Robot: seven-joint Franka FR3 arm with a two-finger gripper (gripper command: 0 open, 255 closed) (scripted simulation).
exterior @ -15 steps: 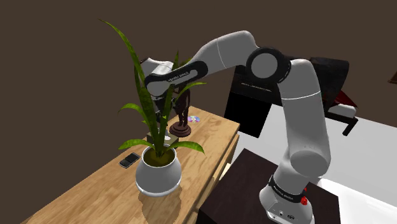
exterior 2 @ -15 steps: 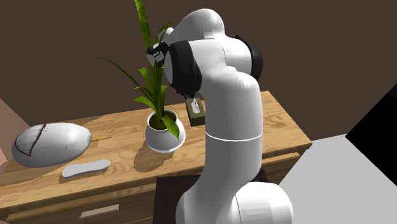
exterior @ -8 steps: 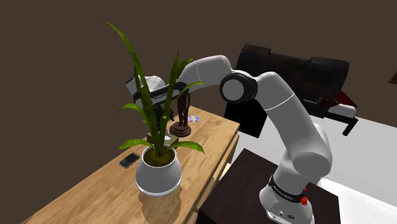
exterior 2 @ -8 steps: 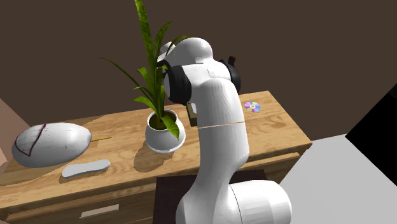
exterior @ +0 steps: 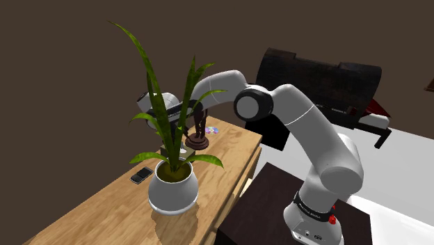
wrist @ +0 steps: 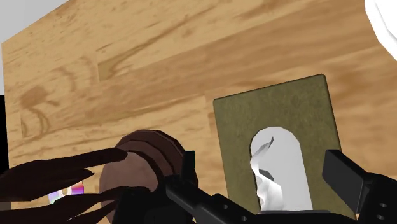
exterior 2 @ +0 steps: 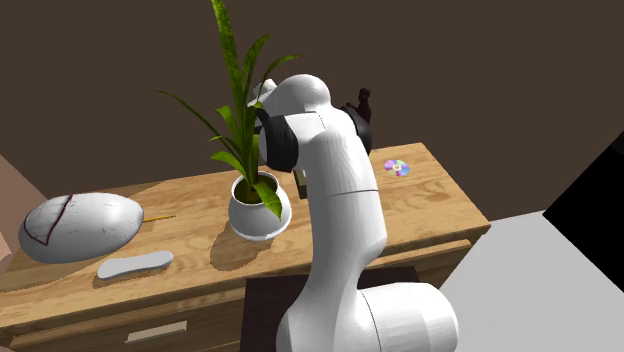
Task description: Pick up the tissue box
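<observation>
The tissue box (wrist: 273, 121) is olive-brown with a white tissue (wrist: 275, 159) poking out of its top slot. It lies flat on the wooden dresser top (wrist: 159, 70). My gripper (wrist: 267, 175) hangs straight above it, open, one black finger (wrist: 347, 175) on either side of the slot, neither seen touching the box. In the shoulder view the box (exterior: 175, 149) peeks out behind the plant leaves, under the arm's wrist (exterior: 158, 106). In the second exterior view the arm hides most of the box (exterior 2: 299, 181).
A tall leafy plant in a white pot (exterior: 172, 189) stands right beside the box. A dark brown figurine (exterior: 200, 129) and a CD (exterior: 211, 130) sit just beyond it. A phone (exterior: 142, 175), a grey rounded object (exterior 2: 78, 227) and a grey remote-like bar (exterior 2: 134, 264) lie further along the dresser.
The elbow has folded down and the wrist has moved lower, into the plant's leaves and closer above the box. Box and other objects have not moved.
</observation>
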